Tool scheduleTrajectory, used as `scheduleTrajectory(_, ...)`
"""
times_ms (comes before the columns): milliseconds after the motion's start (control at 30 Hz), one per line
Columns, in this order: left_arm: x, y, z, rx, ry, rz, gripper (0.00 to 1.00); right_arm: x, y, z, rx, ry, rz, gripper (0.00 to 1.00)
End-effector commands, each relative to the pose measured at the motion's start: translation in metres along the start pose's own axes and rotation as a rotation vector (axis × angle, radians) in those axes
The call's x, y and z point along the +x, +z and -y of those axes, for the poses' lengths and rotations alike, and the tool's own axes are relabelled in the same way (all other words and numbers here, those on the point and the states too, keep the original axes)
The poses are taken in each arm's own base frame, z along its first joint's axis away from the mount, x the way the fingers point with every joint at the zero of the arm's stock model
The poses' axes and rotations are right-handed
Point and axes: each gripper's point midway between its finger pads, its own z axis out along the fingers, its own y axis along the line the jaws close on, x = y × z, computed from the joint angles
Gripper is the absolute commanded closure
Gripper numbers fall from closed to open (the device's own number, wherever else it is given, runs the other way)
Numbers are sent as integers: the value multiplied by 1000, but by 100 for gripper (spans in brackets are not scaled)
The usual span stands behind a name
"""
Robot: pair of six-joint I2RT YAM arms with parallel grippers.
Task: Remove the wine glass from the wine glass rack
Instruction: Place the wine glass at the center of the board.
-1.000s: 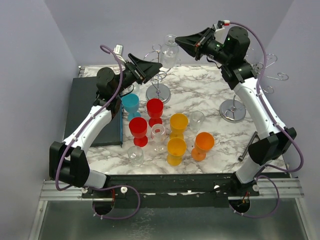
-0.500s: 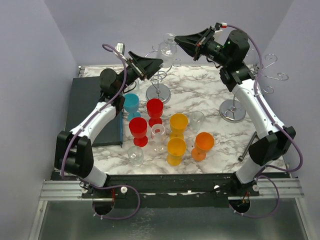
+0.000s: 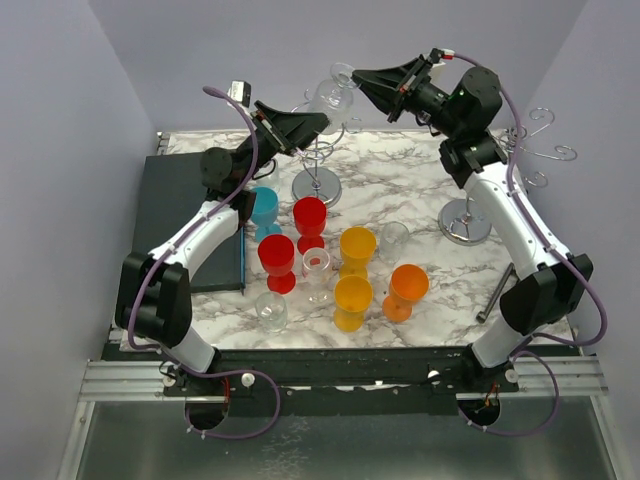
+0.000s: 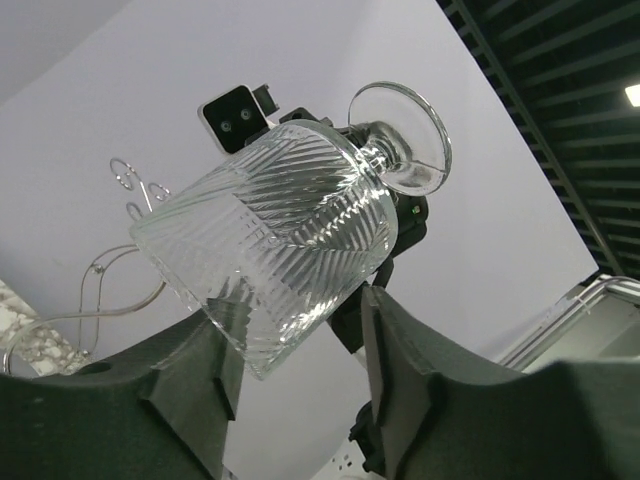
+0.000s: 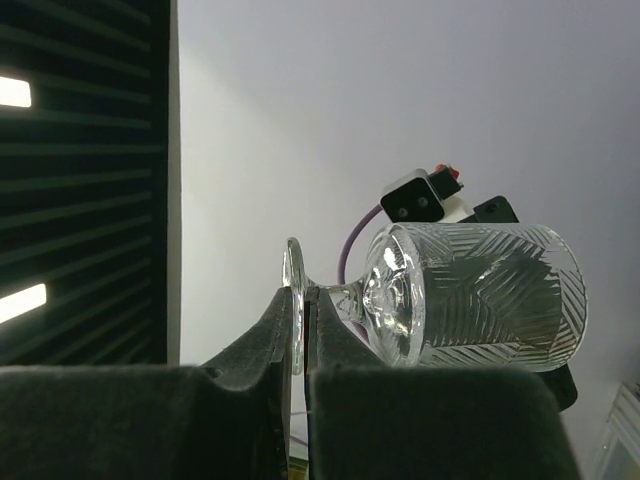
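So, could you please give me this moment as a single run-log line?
right gripper: shut on wine glass foot | left gripper: open, astride bowl | wine glass: airborne, tilted, off rack

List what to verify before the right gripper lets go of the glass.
1. Foot of the clear ribbed wine glass pinched in the shut right gripper: ok.
2. Bowl sits between the fingers of the left gripper: ok.
3. Those fingers pressing firmly on the bowl: cannot tell.
4. Glass clear of the silver wire rack: ok.
5. Glass upright: not ok, it is tilted.
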Motion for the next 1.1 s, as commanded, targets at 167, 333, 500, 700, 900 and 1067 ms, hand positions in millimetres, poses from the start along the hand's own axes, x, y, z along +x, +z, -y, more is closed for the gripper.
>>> scheduleTrajectory(167,-1,3,73,210,90,8,72,7,-13,-7,-30,-43,14,99)
scheduleTrajectory(333,0,1,86,230,118,1,77,3,-18,9,17,-73,49,100)
scheduleTrajectory(500,3,2,84,158,130,-21,97,0,-31,19,83,-150,112,100)
scheduleTrajectory(700,6,-1,76,3,173,-50,100,-10,-49,28,190,-273,209,65)
scheduleTrajectory(900,8,-5,58,-206,215,-110,100,-21,-73,35,306,-403,307,25)
scheduleTrajectory(1067,14,-22,40,-394,226,-171,100,-24,-95,26,371,-539,370,10)
